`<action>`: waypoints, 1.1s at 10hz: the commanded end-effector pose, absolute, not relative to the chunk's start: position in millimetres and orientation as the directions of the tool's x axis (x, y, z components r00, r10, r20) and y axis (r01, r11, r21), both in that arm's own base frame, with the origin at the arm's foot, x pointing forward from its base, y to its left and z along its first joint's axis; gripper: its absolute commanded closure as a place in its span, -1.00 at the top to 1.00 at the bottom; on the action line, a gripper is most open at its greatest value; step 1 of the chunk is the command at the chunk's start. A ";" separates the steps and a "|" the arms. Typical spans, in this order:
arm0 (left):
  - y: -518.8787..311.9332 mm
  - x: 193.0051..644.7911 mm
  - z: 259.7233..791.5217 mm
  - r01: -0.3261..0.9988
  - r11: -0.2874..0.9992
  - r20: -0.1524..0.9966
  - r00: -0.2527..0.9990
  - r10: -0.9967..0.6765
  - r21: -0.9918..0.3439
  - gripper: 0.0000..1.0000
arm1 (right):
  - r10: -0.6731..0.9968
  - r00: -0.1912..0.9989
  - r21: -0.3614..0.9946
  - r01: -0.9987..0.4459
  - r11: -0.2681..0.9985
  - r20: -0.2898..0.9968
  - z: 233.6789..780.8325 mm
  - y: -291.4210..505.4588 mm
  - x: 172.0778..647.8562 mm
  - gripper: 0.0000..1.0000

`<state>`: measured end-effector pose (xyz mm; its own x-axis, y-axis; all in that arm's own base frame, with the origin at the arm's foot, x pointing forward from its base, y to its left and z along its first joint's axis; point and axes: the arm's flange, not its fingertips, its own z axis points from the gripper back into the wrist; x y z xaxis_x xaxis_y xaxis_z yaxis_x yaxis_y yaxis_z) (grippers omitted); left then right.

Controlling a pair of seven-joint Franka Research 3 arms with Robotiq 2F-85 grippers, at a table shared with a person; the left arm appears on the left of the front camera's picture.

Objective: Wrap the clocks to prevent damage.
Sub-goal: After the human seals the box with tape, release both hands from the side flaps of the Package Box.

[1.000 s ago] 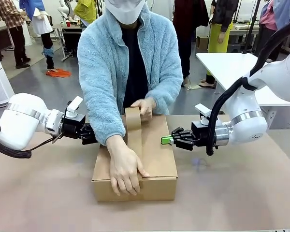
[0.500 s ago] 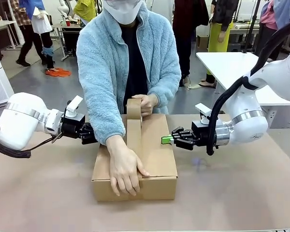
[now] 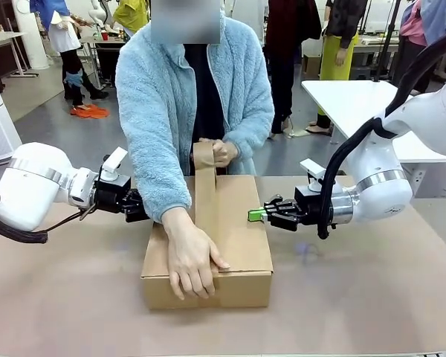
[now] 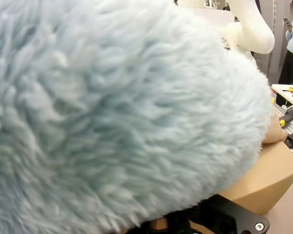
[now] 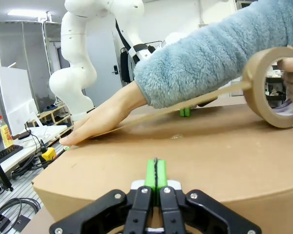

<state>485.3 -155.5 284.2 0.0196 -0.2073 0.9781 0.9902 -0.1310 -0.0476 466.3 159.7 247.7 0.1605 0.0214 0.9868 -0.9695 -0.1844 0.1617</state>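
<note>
The clocks are out of view. A closed cardboard box [image 3: 241, 238] lies mid-table. A person presses one hand [image 3: 192, 260] on its near end and, with the other, pulls a brown tape roll [image 3: 203, 156] back over the far edge, so that a strip [image 3: 206, 201] runs along the lid. My left gripper [image 3: 137, 207] is at the box's left side, its tips hidden behind the person's fuzzy blue sleeve [image 4: 112, 112]. My right gripper [image 3: 254, 215] is shut, its green pads together and touching the box's right side [image 5: 210, 161]. The right wrist view shows the roll [image 5: 273, 87] and my right gripper [image 5: 156, 175].
The brown tabletop [image 3: 372, 297] has free room in front of the box and to the right. The person stands close against the far edge. A white table [image 3: 349, 104] stands behind on the right. Other people stand farther back in the room.
The person's far hand has shifted the tape roll slightly over the box's far edge. Both grippers and the near hand have stayed still.
</note>
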 end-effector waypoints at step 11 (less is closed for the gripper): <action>-158.8 485.9 282.6 0.992 -0.117 0.978 0.024 -0.209 -0.049 -0.99 | 0.026 0.160 0.162 -0.972 -0.170 0.987 247.5 161.1 466.0 -0.98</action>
<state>485.3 -155.5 284.2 0.0196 -0.2073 0.9781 0.9902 -0.1310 -0.0476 466.3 159.7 247.7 0.1605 0.0213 0.9868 -0.9695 -0.1843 0.1616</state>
